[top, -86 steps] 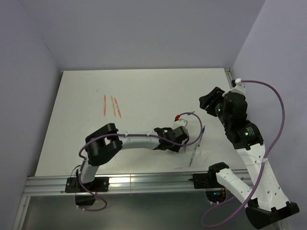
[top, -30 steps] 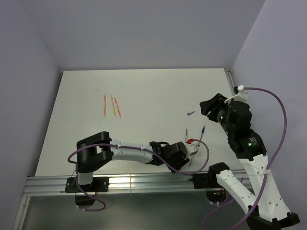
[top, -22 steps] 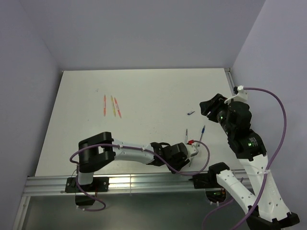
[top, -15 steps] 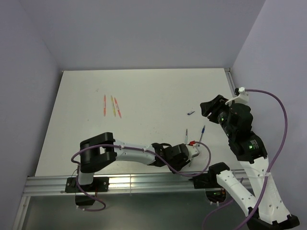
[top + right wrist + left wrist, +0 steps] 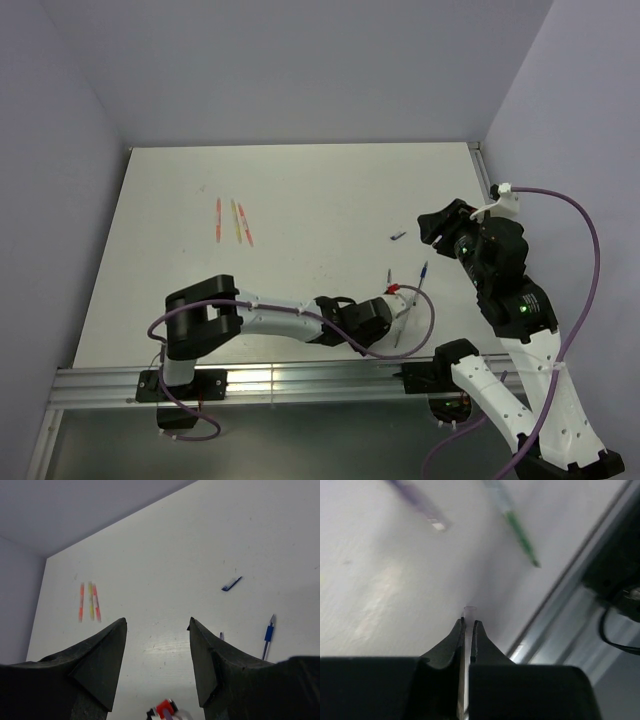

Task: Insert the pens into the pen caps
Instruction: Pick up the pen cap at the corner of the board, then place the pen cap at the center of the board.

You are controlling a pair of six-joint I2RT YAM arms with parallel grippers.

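A: What's changing vs a sec ago?
B: The left gripper. Its black jaws were standing partway open then. Now they're sitting pinched together on a tiny pale see-through cap, w/ the cap's end poking out past the tips. That's happening low over the white matte table, near its front-right corner. Can't tell if the cap is touching the top. The L wrist is also sitting turned a bit, its red tab slightly farther back than before.
A: And the R one?
B: The right gripper is hanging w/ its jaws spread wide, holding nothing, over the table's right side. It's hardly shifting from where it was.
A: What's lying around?
B: A thin green-and-clear stick pen is lying just past the L tips, by the brushed metal rail. A thin greyish pen and a slim blue pen w/ a silver tip are lying a little farther back, apart. A short dark blue cap is sitting beyond them. A row of three thin reddish, yellow and orange stick pens is lying far left, well apart from both arms.
A: Anything getting in the way?
B: A glossy purple cable is looping off the L wrist over the near-right table, around the green pen. The L arm's white forearm is stretching low along the near edge, covering that strip.
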